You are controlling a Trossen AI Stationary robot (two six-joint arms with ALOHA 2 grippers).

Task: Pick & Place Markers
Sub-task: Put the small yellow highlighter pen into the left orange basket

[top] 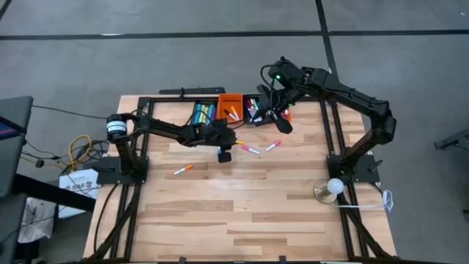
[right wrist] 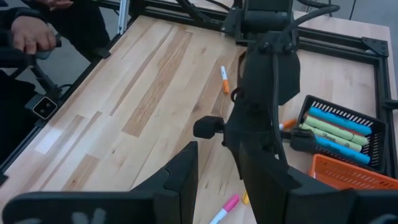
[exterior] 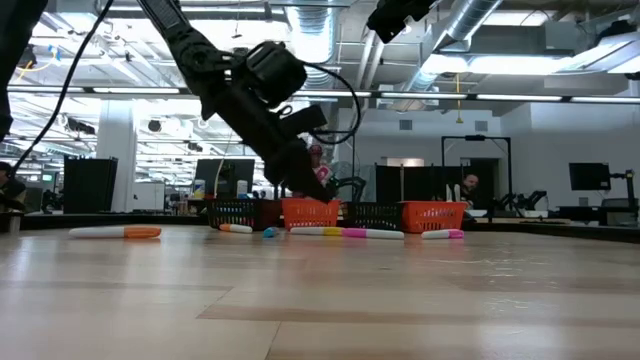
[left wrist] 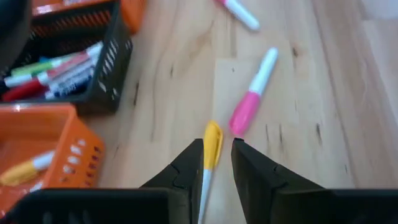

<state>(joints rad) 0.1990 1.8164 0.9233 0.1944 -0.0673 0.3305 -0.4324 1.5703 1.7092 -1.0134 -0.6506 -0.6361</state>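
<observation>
Loose markers lie flat on the wooden table: a yellow-capped one, a pink one, a second pink one and an orange-capped one. My left gripper hovers just above the yellow marker, open by a narrow gap. The marker's white body shows through that gap. My right gripper is open and empty, raised over the bins at the far edge.
Along the far edge stand small bins: a black one with blue and green markers, an orange one and another black one with several markers. A white ball on a stand sits at the right. A person's hand shows beyond the table.
</observation>
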